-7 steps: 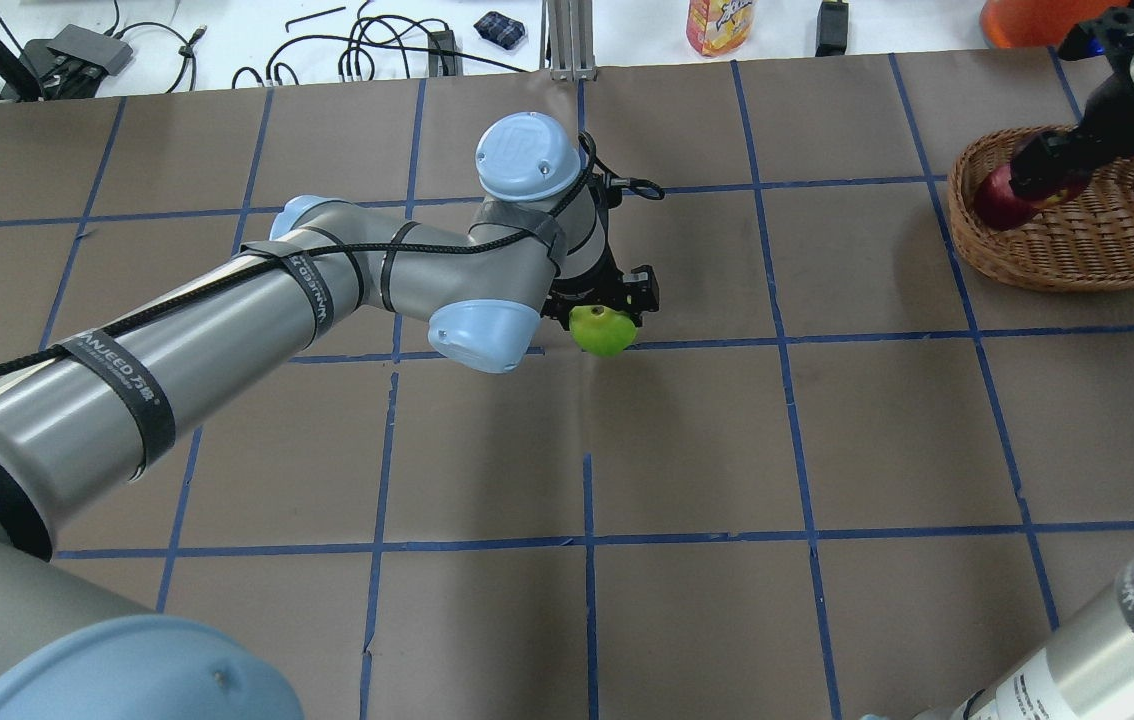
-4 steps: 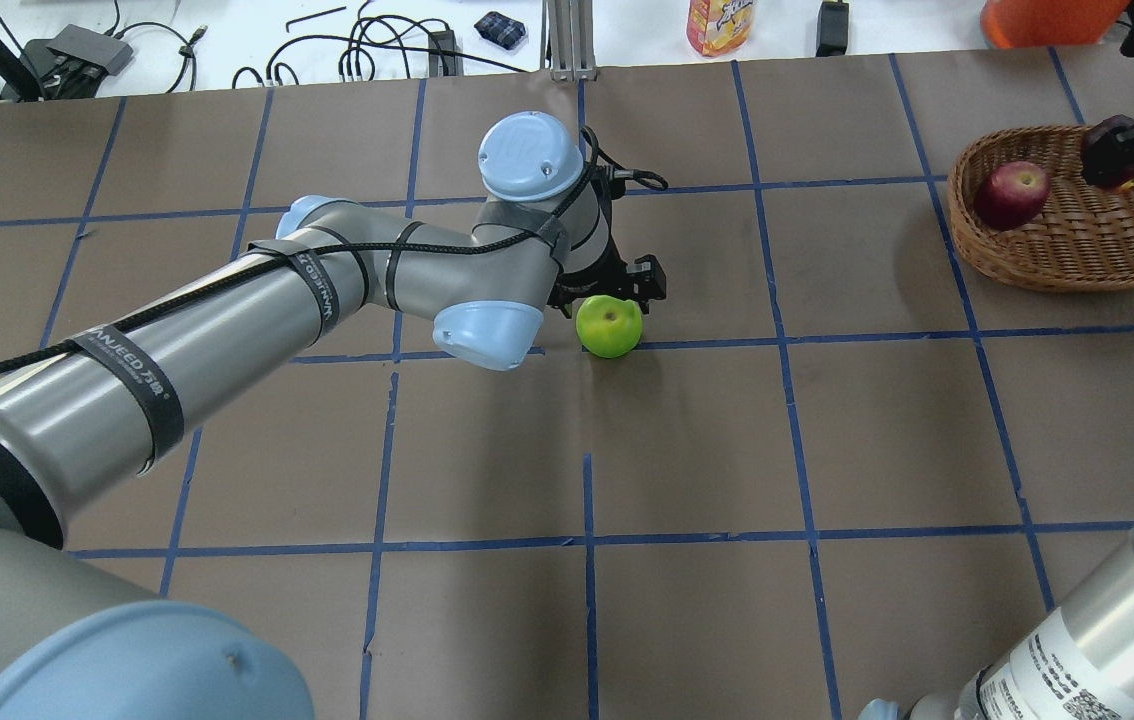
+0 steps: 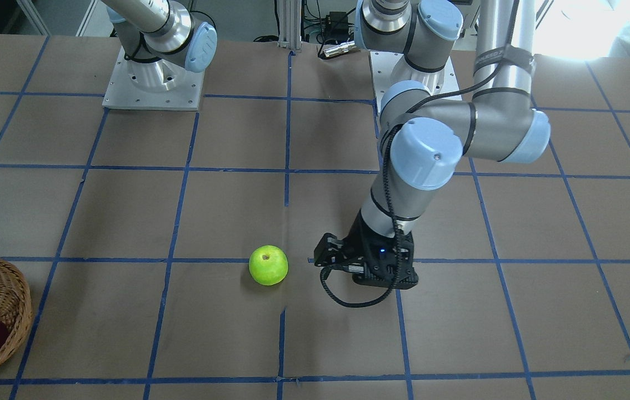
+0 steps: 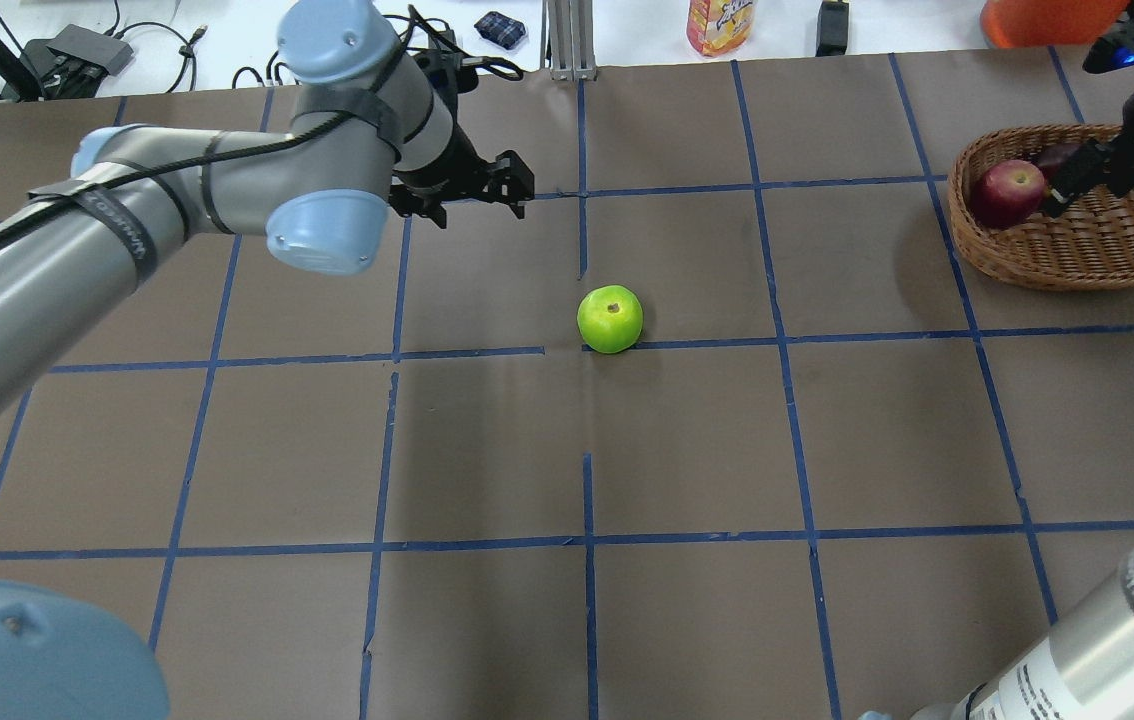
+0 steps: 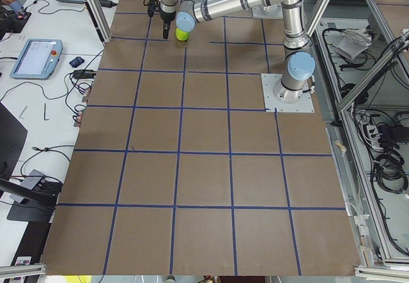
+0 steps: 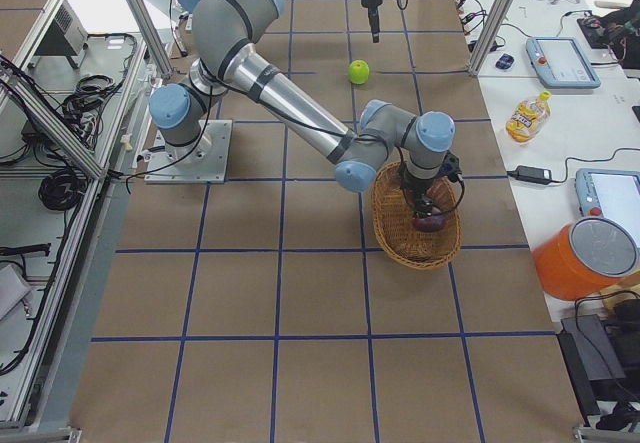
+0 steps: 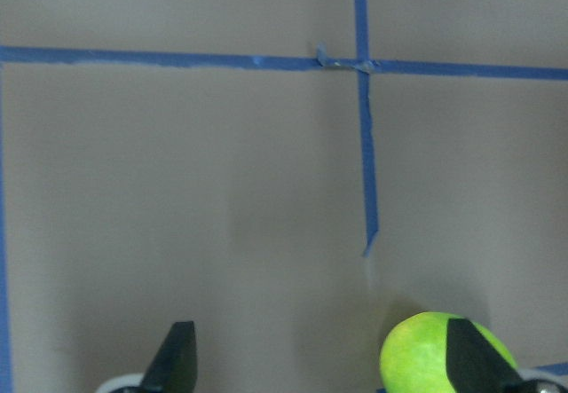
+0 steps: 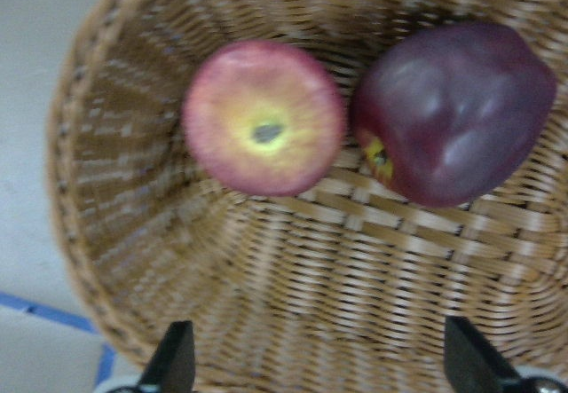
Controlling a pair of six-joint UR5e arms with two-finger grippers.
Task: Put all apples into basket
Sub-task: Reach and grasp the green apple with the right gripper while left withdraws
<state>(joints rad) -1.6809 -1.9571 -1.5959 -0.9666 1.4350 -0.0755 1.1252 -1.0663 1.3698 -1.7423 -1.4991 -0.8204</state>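
Observation:
The lime green apple (image 4: pixel 610 319) stands alone on the brown table near its middle; it also shows in the front view (image 3: pixel 268 265) and at the bottom right of the left wrist view (image 7: pixel 444 353). My left gripper (image 4: pixel 475 205) is open and empty, raised, and off to the apple's left. The wicker basket (image 4: pixel 1047 270) sits at the far right and holds the red apple (image 4: pixel 1007 192) and the dark maroon apple (image 8: pixel 453 113) side by side. My right gripper (image 4: pixel 1077 185) hangs open and empty just above them.
A juice bottle (image 4: pixel 720 25), an orange container (image 4: pixel 1047 20) and cables lie beyond the table's far edge. Both arm bases (image 3: pixel 154 83) stand at the robot's side of the table.
My left gripper let go of the green apple on the table, then rose and moved away to the left. My right gripper released the dark maroon apple into the basket and stays above it.

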